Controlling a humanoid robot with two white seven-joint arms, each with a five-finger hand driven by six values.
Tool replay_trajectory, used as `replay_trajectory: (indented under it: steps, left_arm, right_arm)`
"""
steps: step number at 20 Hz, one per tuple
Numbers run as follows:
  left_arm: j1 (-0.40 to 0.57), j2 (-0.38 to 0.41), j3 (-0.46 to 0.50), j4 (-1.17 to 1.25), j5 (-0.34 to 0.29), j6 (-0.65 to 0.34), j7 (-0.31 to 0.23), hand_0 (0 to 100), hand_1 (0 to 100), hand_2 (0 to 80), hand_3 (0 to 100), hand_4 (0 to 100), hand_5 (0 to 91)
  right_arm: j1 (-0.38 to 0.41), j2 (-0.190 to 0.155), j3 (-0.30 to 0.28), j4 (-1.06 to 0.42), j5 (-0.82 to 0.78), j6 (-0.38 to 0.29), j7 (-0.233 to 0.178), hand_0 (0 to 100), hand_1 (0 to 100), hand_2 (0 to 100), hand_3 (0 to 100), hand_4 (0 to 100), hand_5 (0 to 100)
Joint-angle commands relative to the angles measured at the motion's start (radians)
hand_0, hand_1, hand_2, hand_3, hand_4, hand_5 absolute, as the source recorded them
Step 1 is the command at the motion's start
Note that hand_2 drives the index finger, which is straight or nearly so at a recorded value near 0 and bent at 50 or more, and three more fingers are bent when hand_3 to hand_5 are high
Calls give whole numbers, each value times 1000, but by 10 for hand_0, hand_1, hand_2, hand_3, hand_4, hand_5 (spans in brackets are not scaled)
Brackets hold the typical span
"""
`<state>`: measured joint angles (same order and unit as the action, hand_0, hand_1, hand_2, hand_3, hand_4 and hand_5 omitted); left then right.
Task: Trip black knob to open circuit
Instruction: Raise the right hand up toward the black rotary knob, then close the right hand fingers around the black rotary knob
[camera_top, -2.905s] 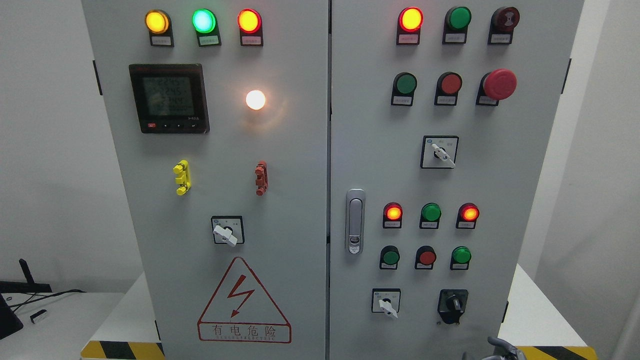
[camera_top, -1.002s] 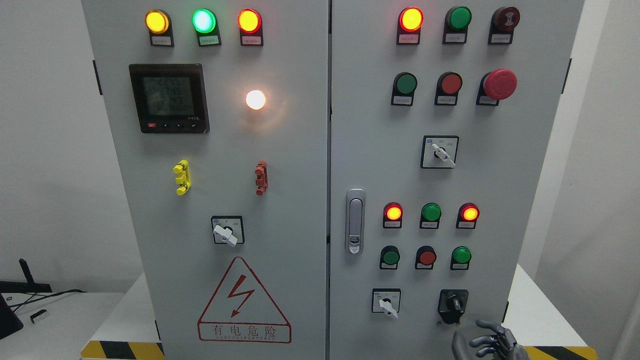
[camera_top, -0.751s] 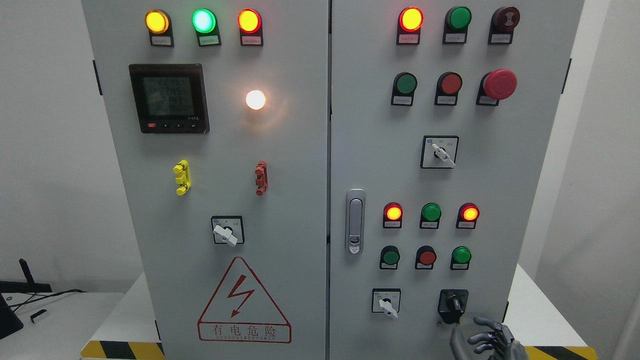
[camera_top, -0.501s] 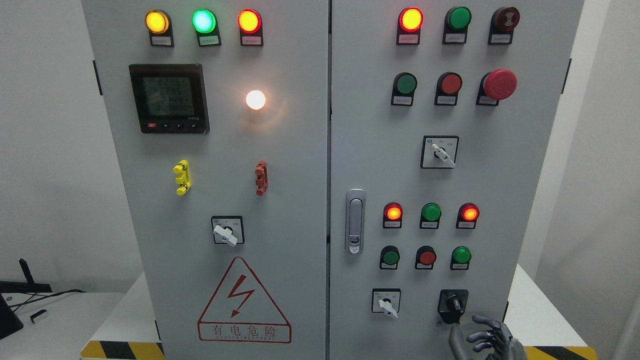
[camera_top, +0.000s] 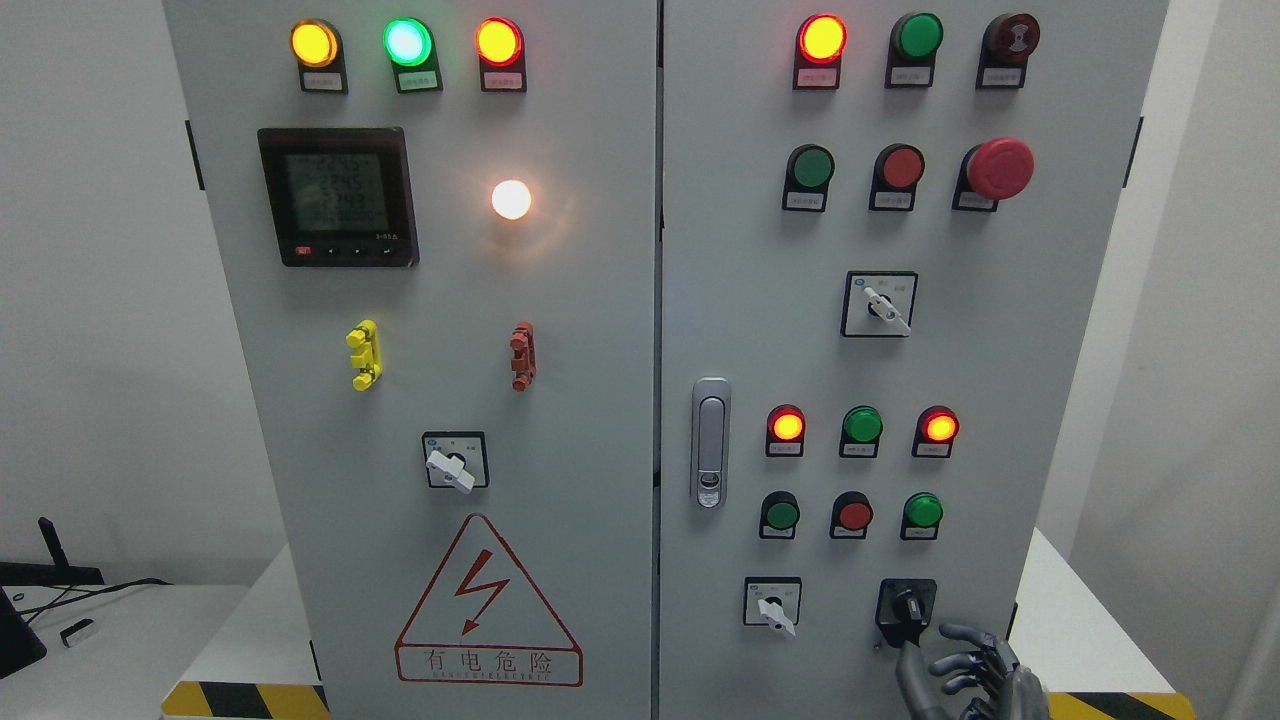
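Task barely begun; the black knob (camera_top: 908, 607) sits in its black square housing at the bottom right of the right cabinet door (camera_top: 740, 300), its handle pointing up and slightly left, apparently untouched; the right robot hand (camera_top: 965, 675) comes in from the lower right edge, just below and right of the knob; fingers spread and loosely curved, holding nothing; thumb tip close under the knob housing, cannot tell if it touches; no grip on the knob yet.

Left robot hand not in view.

Indicators give no sign of a tripped circuit as far as I judge: the red lamp (camera_top: 787, 425) and the red lamp (camera_top: 939, 426) in the row above the knob glow; the green lamp (camera_top: 862, 424) between them looks unlit; the top-row red lamp (camera_top: 822, 37) on the right door glows too; the left door (camera_top: 560, 420) shows amber, green and red lamps lit plus a bright white lamp (camera_top: 511, 199) beside the meter display (camera_top: 338, 196).

The white selector switch (camera_top: 772, 605) sits just left of the black knob, near enough to mistake; the hand is on the correct side.

Left to do, by my reading: raise the hand a little, close fingers around the knob handle, rotate it to the off position, release; all of that is pending.
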<state>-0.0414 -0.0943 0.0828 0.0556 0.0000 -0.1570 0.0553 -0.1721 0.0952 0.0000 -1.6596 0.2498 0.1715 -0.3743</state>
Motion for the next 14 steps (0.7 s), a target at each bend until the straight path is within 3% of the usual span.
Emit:
replay_trajectory:
  steps: [1,14]
  left_arm:
    - [0,1,0,1,-31,1,0,120,389,0,0,0,0]
    - [0,1,0,0,-31,1,0,120,389,0,0,0,0]
  right_arm:
    - [-6,11,34,9,0,0,0,322,756,414,697,773,955]
    - [-20,14,37,9,14,16,0,329,757,440,706,773,955]
